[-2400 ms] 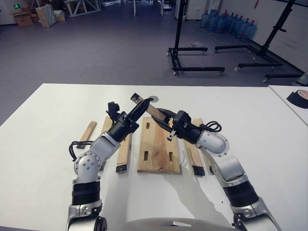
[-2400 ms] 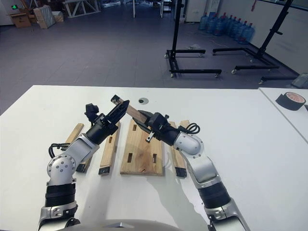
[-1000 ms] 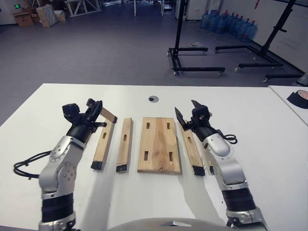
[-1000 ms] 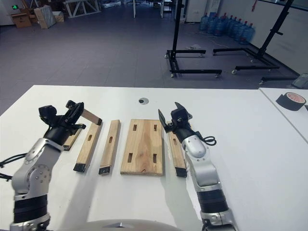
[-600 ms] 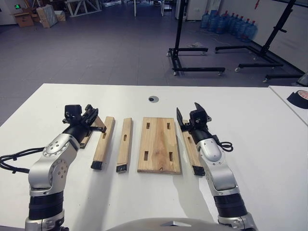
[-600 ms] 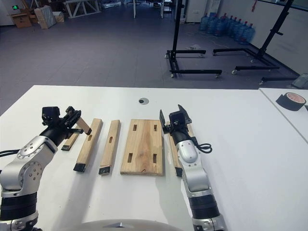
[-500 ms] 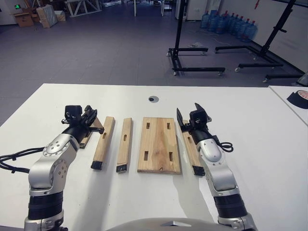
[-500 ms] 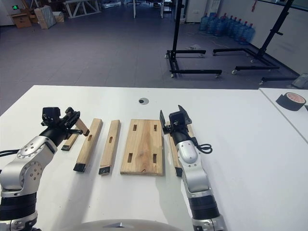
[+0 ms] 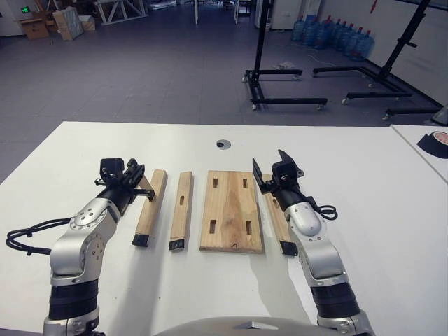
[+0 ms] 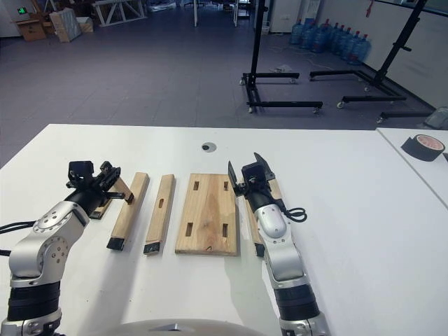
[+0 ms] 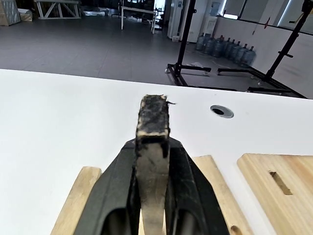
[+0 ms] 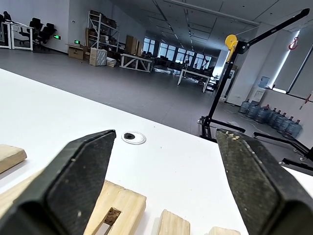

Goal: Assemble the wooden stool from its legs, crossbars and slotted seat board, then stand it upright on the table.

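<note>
Seat board [image 9: 231,210]: flat, mid-table, 4 slots up.
Leg [image 9: 181,210]: flat, just left of seat board; 2nd leg [image 9: 150,206] beside it.
L pincer [image 9: 131,179]: your grip's clamped on crossbar [image 11: 153,122], toward table's left edge, above short stick [image 11: 73,200].
R pincer [image 12: 166,136]: yours gapes wide, by seat board's far right corner.
Hole [image 9: 222,144]: near table's far edge, centre.

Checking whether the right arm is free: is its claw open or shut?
Open. The right claw is spread wide, its fingers far apart with nothing held between them.
</note>
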